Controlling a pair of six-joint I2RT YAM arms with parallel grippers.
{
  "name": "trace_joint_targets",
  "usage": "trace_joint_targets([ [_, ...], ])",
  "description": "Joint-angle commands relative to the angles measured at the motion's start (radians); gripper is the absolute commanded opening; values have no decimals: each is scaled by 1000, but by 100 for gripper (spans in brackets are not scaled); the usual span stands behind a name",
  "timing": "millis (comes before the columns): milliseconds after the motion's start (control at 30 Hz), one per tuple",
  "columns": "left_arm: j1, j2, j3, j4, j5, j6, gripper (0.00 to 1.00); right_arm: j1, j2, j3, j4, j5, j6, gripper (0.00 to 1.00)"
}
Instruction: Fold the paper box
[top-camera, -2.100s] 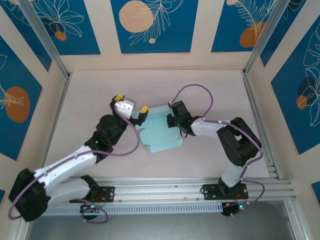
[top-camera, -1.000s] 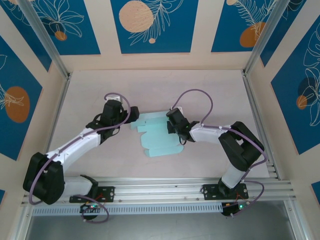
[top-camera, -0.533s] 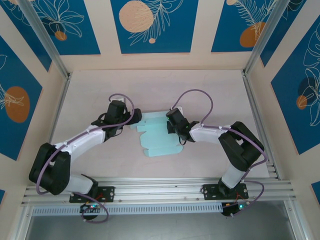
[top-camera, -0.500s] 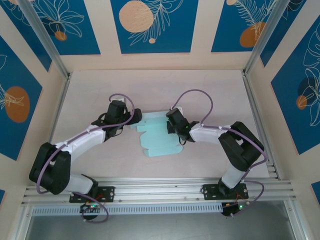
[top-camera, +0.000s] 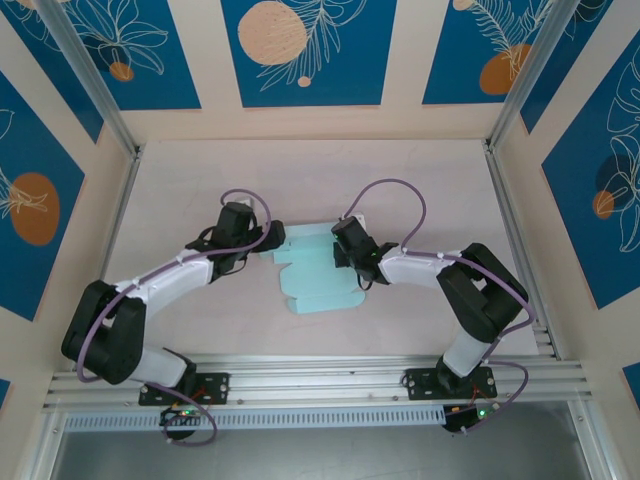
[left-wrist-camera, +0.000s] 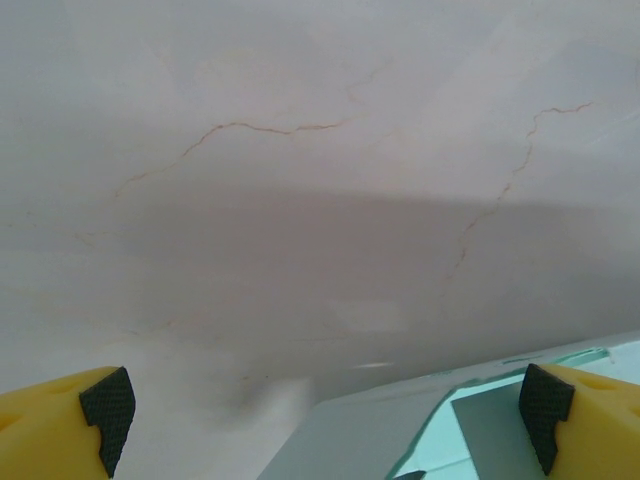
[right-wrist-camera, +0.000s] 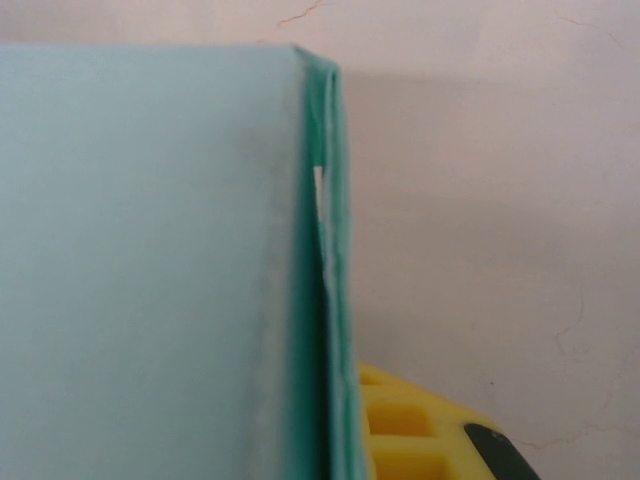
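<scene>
The paper box (top-camera: 312, 272) is a pale light-blue die-cut sheet lying mostly flat mid-table. Its right side is folded up where my right gripper (top-camera: 341, 247) is shut on it. In the right wrist view the doubled card edge (right-wrist-camera: 330, 280) runs upright beside one yellow finger (right-wrist-camera: 420, 435); the other finger is hidden behind the card. My left gripper (top-camera: 272, 237) is low at the sheet's far-left corner, open. Its black-padded yellow fingertips (left-wrist-camera: 102, 428) stand wide apart, and a flap of the box (left-wrist-camera: 380, 440) lies between them without touching.
The pale cracked tabletop (top-camera: 300, 180) is bounded by patterned blue walls (top-camera: 300, 50) at the back and sides. An aluminium rail (top-camera: 330, 375) carries both arm bases along the near edge. Purple cables (top-camera: 395, 190) loop above both wrists.
My left gripper has come down and slid right, reaching the sheet's left corner. The right gripper has kept its grip and barely moved. The sheet now lies flatter.
</scene>
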Motion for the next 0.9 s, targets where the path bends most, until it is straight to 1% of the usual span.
trace_joint_targets([
  [0, 10, -32, -18, -43, -25, 24, 100, 7, -13, 20, 5, 33, 30, 0],
  [200, 5, -4, -13, -34, 28, 51, 100, 6, -6, 29, 0, 25, 36, 0],
  [467, -32, 70, 26, 48, 62, 30, 100, 7, 11, 37, 0, 12, 45, 0],
  [600, -51, 125, 72, 47, 50, 24, 100, 8, 14, 34, 8, 0, 55, 0],
  [700, -55, 139, 72, 76, 36, -4, 100, 7, 20, 35, 6, -4, 67, 0],
  [867, -54, 70, 32, 83, -35, -20, 100, 7, 32, 54, -14, -2, 83, 0],
])
